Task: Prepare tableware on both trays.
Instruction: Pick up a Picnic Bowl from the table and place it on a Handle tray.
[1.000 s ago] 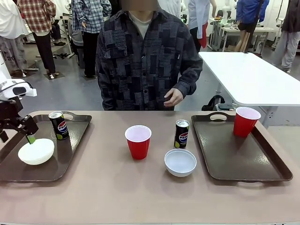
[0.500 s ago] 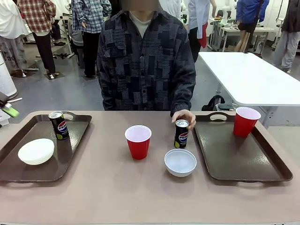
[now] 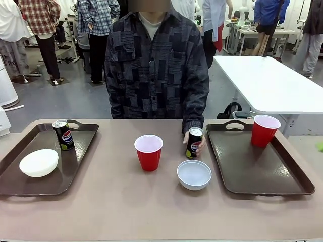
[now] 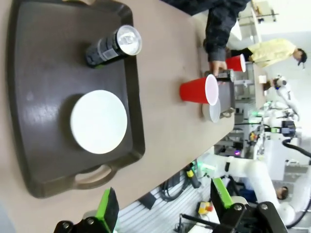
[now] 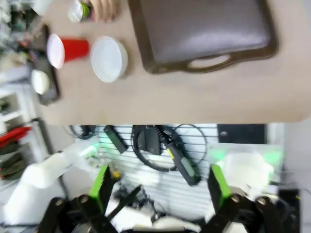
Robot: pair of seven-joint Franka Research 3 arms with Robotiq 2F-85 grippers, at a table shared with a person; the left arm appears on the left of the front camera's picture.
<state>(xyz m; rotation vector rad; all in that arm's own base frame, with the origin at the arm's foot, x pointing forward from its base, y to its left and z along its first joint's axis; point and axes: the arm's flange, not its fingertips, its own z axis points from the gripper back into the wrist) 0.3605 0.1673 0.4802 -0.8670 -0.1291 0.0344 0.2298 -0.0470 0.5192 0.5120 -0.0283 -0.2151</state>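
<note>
In the front view the left tray (image 3: pixel 75 161) holds a white bowl (image 3: pixel 39 162) and a black Pepsi can (image 3: pixel 63 134). The right tray (image 3: pixel 252 169) holds one red cup (image 3: pixel 264 130). Between the trays, on the table, stand a red cup (image 3: pixel 149 152), a white bowl (image 3: pixel 194 174) and a second can (image 3: pixel 195 142), which the person's hand (image 3: pixel 201 146) grips. My left gripper (image 4: pixel 164 204) hangs open and high, drawn back off the left tray (image 4: pixel 29 97). My right gripper (image 5: pixel 160 187) is open, off the table's near edge by the right tray (image 5: pixel 204 29).
The person stands at the far side of the table, at its middle. A white table (image 3: pixel 267 80) stands behind at the right. The brown tabletop (image 3: pixel 126 206) is bare in front of the trays. Cables and robot parts lie below the table's near edge (image 5: pixel 160 145).
My left arm has drawn back out of the front view at the left. The person's hand has come down and closed around the middle can.
</note>
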